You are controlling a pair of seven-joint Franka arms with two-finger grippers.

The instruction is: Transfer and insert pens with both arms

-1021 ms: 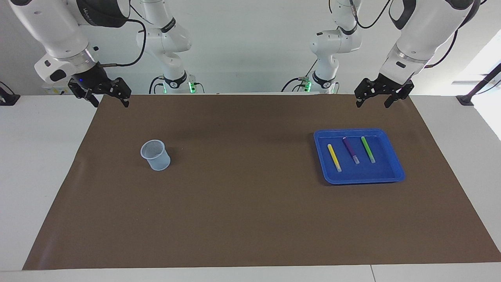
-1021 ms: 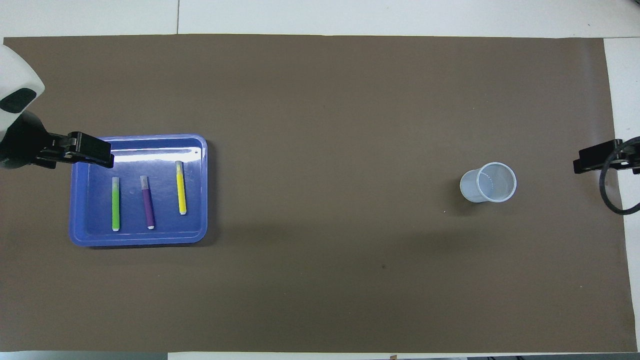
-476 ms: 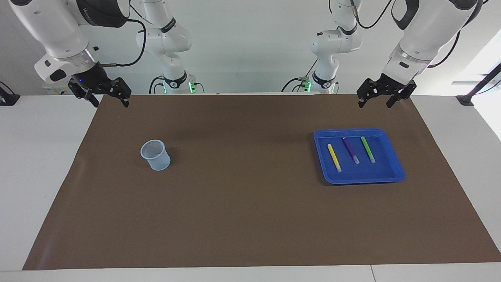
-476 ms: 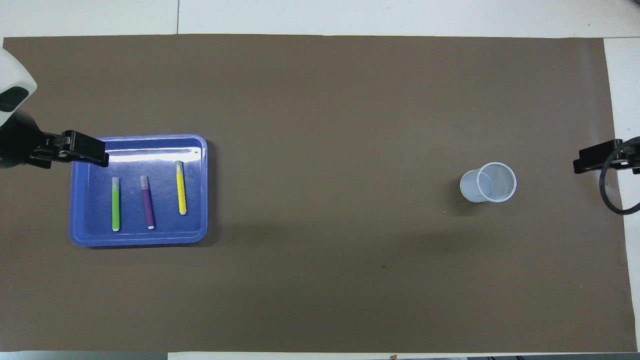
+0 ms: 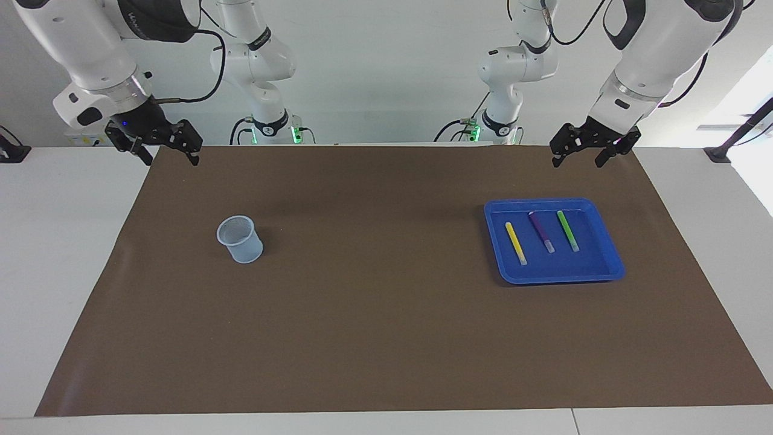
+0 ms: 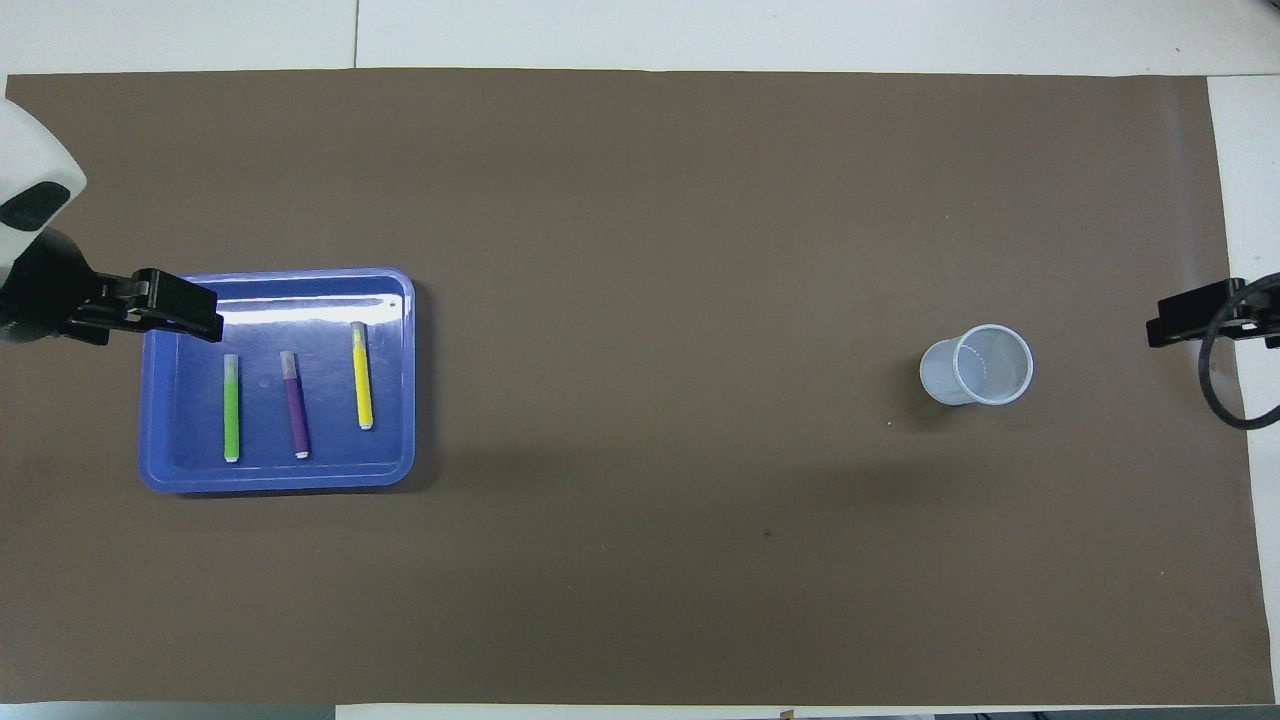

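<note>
One table [image 5: 60, 254], one brown mat [image 5: 374, 338] over it. Two big white arms: left arm [image 5: 652, 54], right arm [image 5: 78, 48]. Left end effector [image 5: 584, 152] up over the tray, jaws released, holding nothing. Right end effector [image 5: 162, 147] up over the mat at its own end, released, empty, waiting. One blue tray [image 5: 604, 269] toward the left arm's end. One pale plastic cup [image 5: 240, 239] toward the right arm's end, upright. Three pens lying side by side in the tray: yellow pen [image 5: 515, 243], purple pen [image 5: 541, 231], green pen [image 5: 567, 231].
</note>
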